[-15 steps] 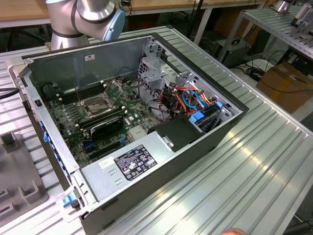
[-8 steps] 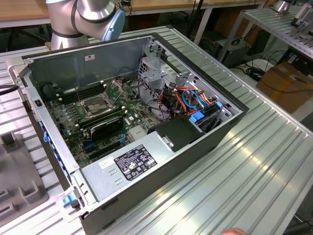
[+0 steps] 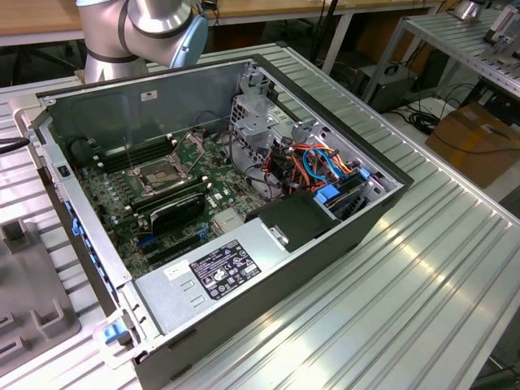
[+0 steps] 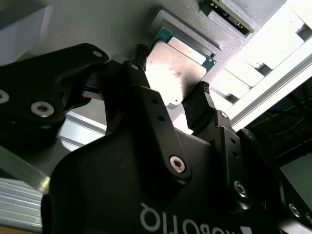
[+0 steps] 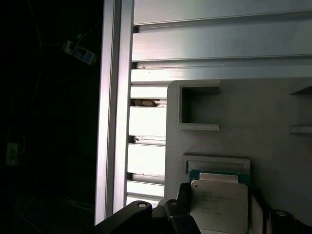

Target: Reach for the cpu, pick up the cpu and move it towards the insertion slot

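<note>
In both wrist views the cpu [image 4: 178, 73] [image 5: 219, 207], a square chip with a silver lid on a green board, sits at a shallow recess of a pale grey holder [image 4: 195, 29] [image 5: 273, 112]. My gripper [image 4: 171, 73] [image 5: 219, 207] straddles it, with the black fingers [image 4: 141, 63] [image 5: 184, 194] against two opposite edges and no gap showing. The insertion slot [image 3: 165, 175], a square steel-framed socket with wire levers, lies on the motherboard inside the open computer case [image 3: 357, 236]. The arm's grey and blue joint [image 3: 150, 24] shows at the top of the exterior view.
The case holds long memory slots [image 3: 134, 158], a black expansion card [image 3: 175, 210], a power supply [image 3: 219, 272] and coloured cables [image 3: 325, 166]. A grey moulded fixture [image 3: 28, 301] lies at the exterior view's left. Ribbed aluminium table [image 3: 390, 301] surrounds the case; a rail [image 5: 114, 112] borders the holder.
</note>
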